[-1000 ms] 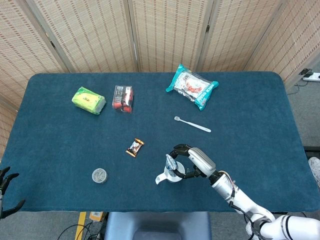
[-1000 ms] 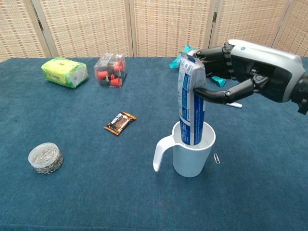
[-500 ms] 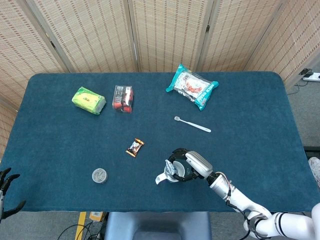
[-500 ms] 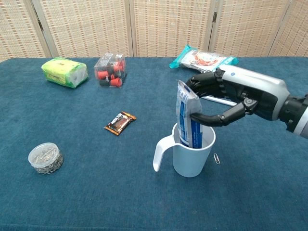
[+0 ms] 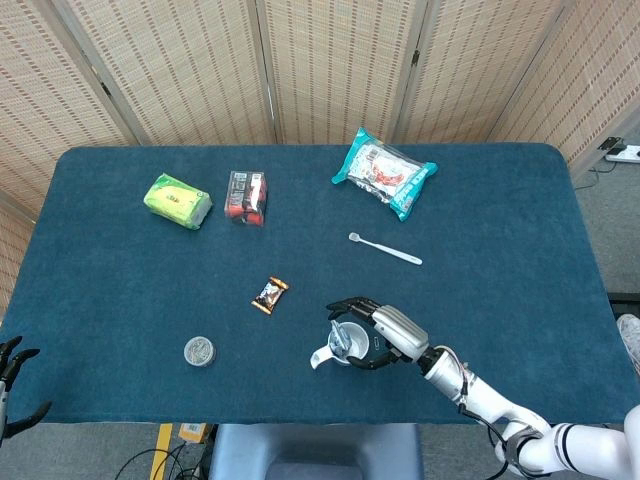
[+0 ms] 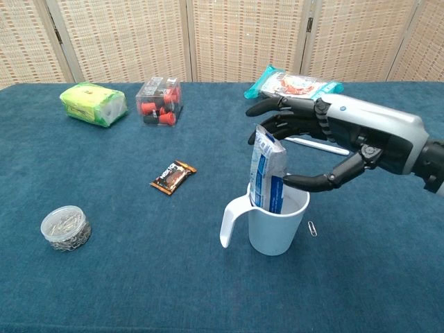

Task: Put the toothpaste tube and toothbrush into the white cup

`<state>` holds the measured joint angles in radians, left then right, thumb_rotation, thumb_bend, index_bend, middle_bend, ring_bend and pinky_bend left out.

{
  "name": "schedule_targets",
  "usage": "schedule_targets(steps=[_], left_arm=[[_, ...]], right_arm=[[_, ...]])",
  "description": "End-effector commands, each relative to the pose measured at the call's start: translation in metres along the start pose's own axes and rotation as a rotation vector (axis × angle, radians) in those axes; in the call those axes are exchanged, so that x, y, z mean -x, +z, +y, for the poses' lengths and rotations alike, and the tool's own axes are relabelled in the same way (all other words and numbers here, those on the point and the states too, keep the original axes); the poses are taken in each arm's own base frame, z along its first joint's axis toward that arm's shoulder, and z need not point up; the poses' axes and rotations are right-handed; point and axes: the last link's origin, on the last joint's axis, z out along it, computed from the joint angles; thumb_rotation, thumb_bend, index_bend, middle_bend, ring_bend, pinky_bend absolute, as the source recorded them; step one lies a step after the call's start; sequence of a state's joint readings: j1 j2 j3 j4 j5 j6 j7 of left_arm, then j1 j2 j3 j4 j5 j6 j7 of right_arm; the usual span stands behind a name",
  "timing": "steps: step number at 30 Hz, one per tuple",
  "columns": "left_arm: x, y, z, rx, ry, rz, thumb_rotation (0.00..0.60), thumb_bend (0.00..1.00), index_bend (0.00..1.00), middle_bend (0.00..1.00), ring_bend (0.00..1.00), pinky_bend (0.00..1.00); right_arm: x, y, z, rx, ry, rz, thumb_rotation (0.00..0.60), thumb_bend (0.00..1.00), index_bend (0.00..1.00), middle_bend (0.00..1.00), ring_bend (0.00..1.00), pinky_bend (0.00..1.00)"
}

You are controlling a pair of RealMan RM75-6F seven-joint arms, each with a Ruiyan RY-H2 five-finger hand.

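Observation:
The white cup (image 6: 277, 229) stands near the table's front edge, its handle toward the left. The toothpaste tube (image 6: 267, 173) stands upright inside it, its crimped top sticking out above the rim. My right hand (image 6: 333, 135) hovers just right of the tube with fingers spread above its top and the thumb below, holding nothing. From above, the right hand (image 5: 388, 334) sits beside the cup (image 5: 338, 352). The white toothbrush (image 5: 385, 249) lies flat on the cloth behind the cup, partly hidden by the hand in the chest view. My left hand (image 5: 12, 378) shows only spread fingertips at the lower left edge.
A green packet (image 5: 177, 200), a clear box of red pieces (image 5: 246, 197), a teal snack bag (image 5: 384, 172), a small candy bar (image 5: 269, 295) and a round tin of clips (image 5: 199, 351) lie on the blue cloth. A paper clip (image 6: 312, 227) lies just right of the cup.
The tube has sunk lower into the cup. My right hand came down with it, then spread its fingers and let the tube go.

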<state>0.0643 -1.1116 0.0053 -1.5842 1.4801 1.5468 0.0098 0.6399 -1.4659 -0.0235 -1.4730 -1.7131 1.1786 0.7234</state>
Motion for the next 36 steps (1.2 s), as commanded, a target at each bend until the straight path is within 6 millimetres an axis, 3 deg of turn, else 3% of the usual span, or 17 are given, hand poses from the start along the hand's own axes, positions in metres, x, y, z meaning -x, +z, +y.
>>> schedule_targets(steps=[1,9,12,17,26,36], left_arm=[[0.000,0.000,0.000,0.001,0.000,0.001,0.600,0.25,0.25,0.11,0.10,0.15],[-0.001,0.001,0.001,0.004,0.002,0.004,0.600,0.25,0.25,0.11,0.10,0.15],[-0.002,0.001,0.001,0.008,0.001,0.007,0.600,0.25,0.25,0.11,0.10,0.15],[-0.002,0.001,0.002,0.012,0.000,0.011,0.600,0.25,0.25,0.11,0.10,0.15],[-0.004,-0.001,0.001,0.008,-0.003,0.016,0.600,0.25,0.25,0.11,0.10,0.15],[-0.005,-0.002,0.000,0.005,-0.003,0.014,0.600,0.25,0.25,0.11,0.10,0.15]], right_arm=[[-0.008,-0.004,-0.003,-0.009,-0.023,0.022,0.600,0.20,0.13,0.25,0.13,0.14],[-0.054,-0.010,-0.011,0.001,-0.079,0.198,0.600,0.21,0.13,0.28,0.14,0.14],[-0.070,-0.007,-0.007,0.068,-0.119,0.263,0.600,0.23,0.20,0.34,0.17,0.14],[-0.087,0.007,0.008,0.209,-0.208,0.297,0.600,0.27,0.29,0.36,0.18,0.14],[-0.098,0.045,0.051,0.409,-0.500,0.319,0.600,0.30,0.34,0.39,0.21,0.17],[-0.086,0.078,0.090,0.578,-0.803,0.243,0.600,0.25,0.37,0.39,0.23,0.20]])
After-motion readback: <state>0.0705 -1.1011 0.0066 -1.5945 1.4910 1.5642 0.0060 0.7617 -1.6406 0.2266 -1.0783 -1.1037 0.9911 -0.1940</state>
